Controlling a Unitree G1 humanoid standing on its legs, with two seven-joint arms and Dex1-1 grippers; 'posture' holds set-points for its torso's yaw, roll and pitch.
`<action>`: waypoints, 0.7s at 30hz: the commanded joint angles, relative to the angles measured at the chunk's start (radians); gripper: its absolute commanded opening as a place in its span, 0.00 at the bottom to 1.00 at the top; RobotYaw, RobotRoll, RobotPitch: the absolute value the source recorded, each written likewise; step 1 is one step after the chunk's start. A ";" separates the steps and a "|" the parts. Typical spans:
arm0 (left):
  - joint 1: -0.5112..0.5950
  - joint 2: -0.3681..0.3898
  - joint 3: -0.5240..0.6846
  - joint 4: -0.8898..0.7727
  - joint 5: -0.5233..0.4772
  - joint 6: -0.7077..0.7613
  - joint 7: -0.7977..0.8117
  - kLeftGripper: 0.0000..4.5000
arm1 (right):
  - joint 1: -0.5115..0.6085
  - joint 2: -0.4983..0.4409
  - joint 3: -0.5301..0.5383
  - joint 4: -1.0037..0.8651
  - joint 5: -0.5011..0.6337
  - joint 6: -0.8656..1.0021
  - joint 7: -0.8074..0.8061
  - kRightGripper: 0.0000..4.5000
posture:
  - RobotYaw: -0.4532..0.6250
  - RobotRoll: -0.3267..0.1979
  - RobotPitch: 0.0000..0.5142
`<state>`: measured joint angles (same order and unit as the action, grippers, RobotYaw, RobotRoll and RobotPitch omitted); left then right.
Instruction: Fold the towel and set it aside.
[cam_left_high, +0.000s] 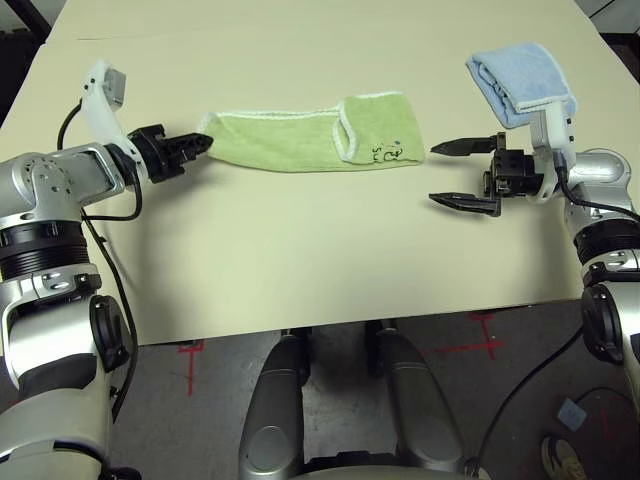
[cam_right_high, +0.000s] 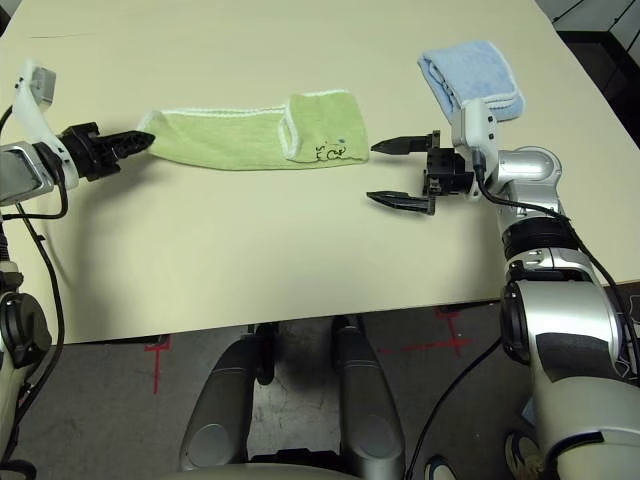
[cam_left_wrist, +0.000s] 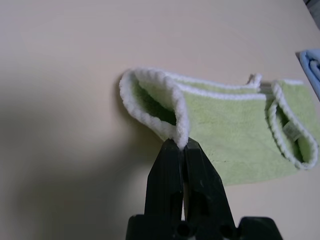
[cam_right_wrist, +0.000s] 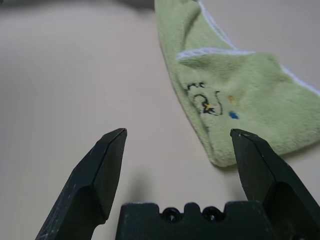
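While the light green towel (cam_left_high: 315, 138) lies stretched as a long folded strip across the middle of the cream worktop (cam_left_high: 300, 260), a light blue folded cloth (cam_left_high: 520, 82) sits at about two o'clock from it, near the far right corner and well apart. Nothing lies between the towel and either arm. The left pincer (cam_left_high: 200, 145), at nine o'clock of the towel, is clamped tight on the white-edged corner at the strip's left end, and that corner is lifted off the surface. The right pincer (cam_left_high: 455, 175), at about four o'clock of the towel's right end, stands wide with nothing between its fingers, just short of the towel.

Beyond the worktop's near edge is grey floor with red tape crosses (cam_left_high: 190, 355); a black cable (cam_left_high: 110, 290) hangs beside the left arm.

From the left wrist, the pinched edge curls up into an open loop, and a small tag (cam_left_wrist: 290, 130) shows inside the folded-over far end. From the right wrist, the dark embroidered logo (cam_right_wrist: 205, 100) with small orange and blue dots reads plainly.
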<state>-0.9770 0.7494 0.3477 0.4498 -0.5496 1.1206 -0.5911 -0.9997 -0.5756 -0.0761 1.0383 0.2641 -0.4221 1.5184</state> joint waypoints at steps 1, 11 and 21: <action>0.015 0.061 0.013 -0.013 0.016 -0.009 -0.001 0.00 | 0.003 -0.005 -0.033 -0.003 0.011 0.044 -0.052 1.00 | 0.47 0.62 0.63; 0.085 0.170 -0.034 0.036 0.066 -0.081 -0.070 0.00 | -0.017 -0.001 -0.061 -0.025 0.017 0.119 -0.102 1.00 | 0.47 0.62 0.63; 0.004 0.178 -0.090 -0.001 0.047 -0.049 -0.158 0.00 | -0.040 -0.014 -0.074 0.042 0.006 0.095 -0.100 1.00 | 0.47 0.62 0.60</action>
<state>-0.9603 0.9062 0.2678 0.4783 -0.4912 1.0497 -0.7237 -1.0421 -0.5739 -0.1324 1.0609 0.2743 -0.3139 1.4138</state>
